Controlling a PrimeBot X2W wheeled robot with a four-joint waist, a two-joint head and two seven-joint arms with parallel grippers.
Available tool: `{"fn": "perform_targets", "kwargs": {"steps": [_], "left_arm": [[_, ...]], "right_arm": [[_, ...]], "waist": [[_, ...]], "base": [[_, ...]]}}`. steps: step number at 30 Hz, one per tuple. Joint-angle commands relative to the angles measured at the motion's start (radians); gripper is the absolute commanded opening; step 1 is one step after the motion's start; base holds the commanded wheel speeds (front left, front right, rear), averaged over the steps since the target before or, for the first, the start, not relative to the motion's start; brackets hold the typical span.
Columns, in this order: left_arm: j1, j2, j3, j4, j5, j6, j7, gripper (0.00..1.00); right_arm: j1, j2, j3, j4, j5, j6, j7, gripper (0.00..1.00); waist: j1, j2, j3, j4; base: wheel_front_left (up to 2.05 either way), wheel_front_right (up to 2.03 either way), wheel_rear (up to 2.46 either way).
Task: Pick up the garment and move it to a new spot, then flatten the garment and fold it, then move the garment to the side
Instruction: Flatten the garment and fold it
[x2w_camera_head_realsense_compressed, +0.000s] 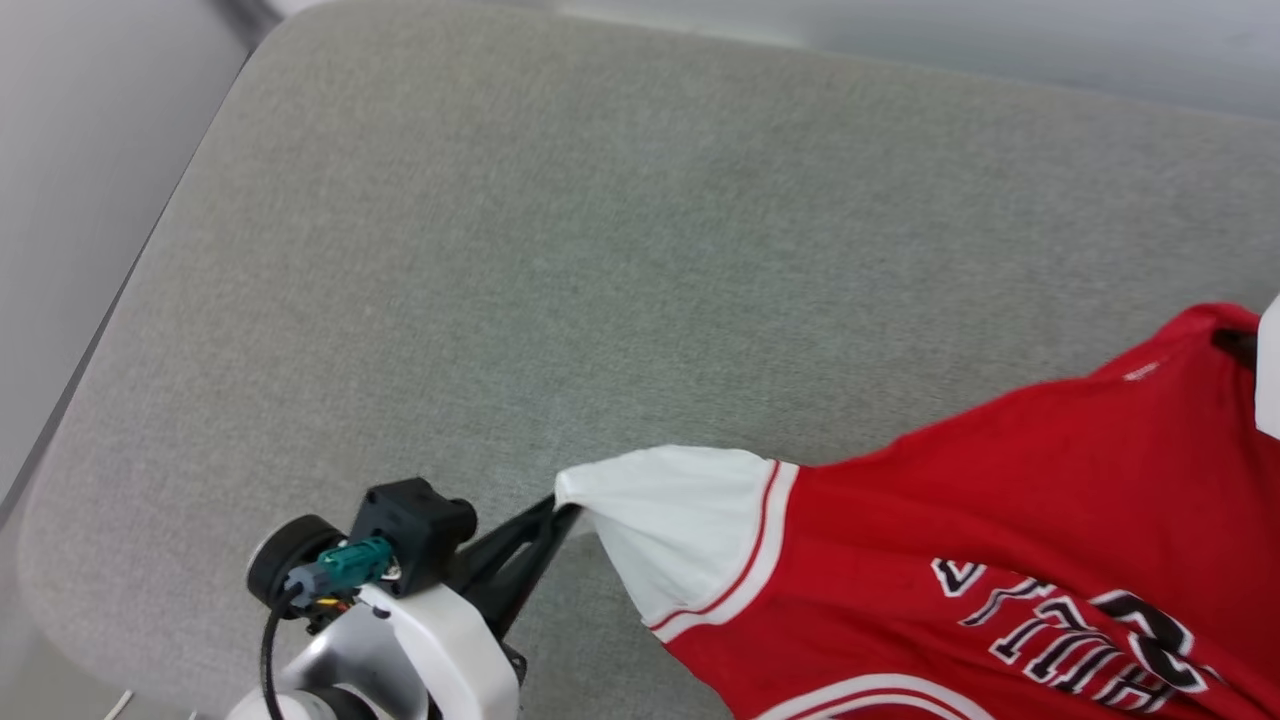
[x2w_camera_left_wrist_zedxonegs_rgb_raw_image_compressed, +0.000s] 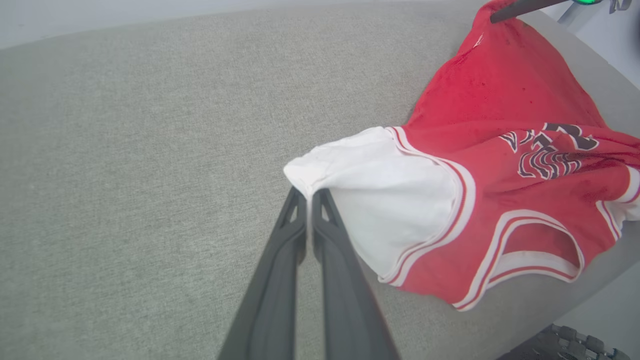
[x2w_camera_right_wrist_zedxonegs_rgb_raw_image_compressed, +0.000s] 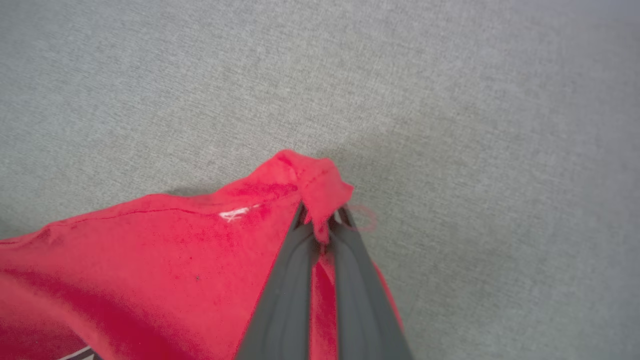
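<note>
**While gripped at two edges, stretched between both arms**

Shows a red jersey-style garment (x2w_camera_head_realsense_compressed: 1000, 470) with short white sleeves, red-and-white stripe trim and black, white-outlined block letters on the chest. Occupies the right and lower right of the head view, lettering facing up. Drapes over a light grey, woven-fabric surface (x2w_camera_head_realsense_compressed: 480, 260) with rounded corners. Turns its striped neck opening toward the surface's edge at the lower right of the left wrist view. Rises to a small peak at each held point and sags toward the grey weave in between.

Pinched at the very tip of one white sleeve by the left end effector (x2w_camera_left_wrist_zedxonegs_rgb_raw_image_compressed: 307, 192), its two long dark fingers pressed together on the white cloth. Sits low and left of centre in the head view, fingers angled up and to the right toward that sleeve. Mounted ahead of a white wrist housing (x2w_camera_head_realsense_compressed: 440, 640) carrying a black block and a teal connector.

Caught at a red corner by the right end effector (x2w_camera_right_wrist_zedxonegs_rgb_raw_image_compressed: 322, 222), clenched on a bunched fold of red fabric. Traps a strip of that red cloth between the dark fingers. Appears again at the top right of the left wrist view, as a dark finger on the highest red corner.

Stretches wide, as plain grey weave, to the left of the garment and beyond it.
</note>
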Motion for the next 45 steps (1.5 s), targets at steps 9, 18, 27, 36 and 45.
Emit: {"fn": "perform_targets", "kwargs": {"steps": [9,18,27,36,45], "left_arm": [[-0.026,0.048,0.095,-0.059,-0.009,0.054,-0.009,0.0],[-0.102,0.043,0.222,-0.142,-0.044,0.126,-0.017,0.0],[-0.217,0.077,0.37,-0.18,-0.023,0.174,-0.056,0.0],[-0.353,0.122,0.454,-0.174,0.001,0.167,-0.083,0.0],[-0.525,0.163,0.485,-0.131,0.015,0.136,-0.082,0.0]], "right_arm": [[-0.019,-0.031,0.038,-0.074,0.064,0.0,-0.114,0.0],[-0.041,-0.046,0.032,-0.215,0.137,0.0,-0.204,0.0],[-0.074,-0.022,0.036,-0.38,0.131,0.0,-0.241,0.0],[-0.111,0.024,0.019,-0.476,0.116,0.0,-0.272,0.0],[-0.18,0.043,0.0,-0.532,0.09,0.0,-0.295,0.0]], "waist": [[0.0,0.0,-0.162,-0.126],[0.0,0.0,-0.245,-0.191],[0.0,0.0,-0.288,-0.272],[0.0,0.0,-0.265,-0.319],[0.0,0.0,-0.171,-0.339]], "base": [[0.0,0.0,0.0],[0.0,0.0,0.0],[0.0,0.0,0.0],[0.0,0.0,0.0],[0.0,0.0,0.0]]}}
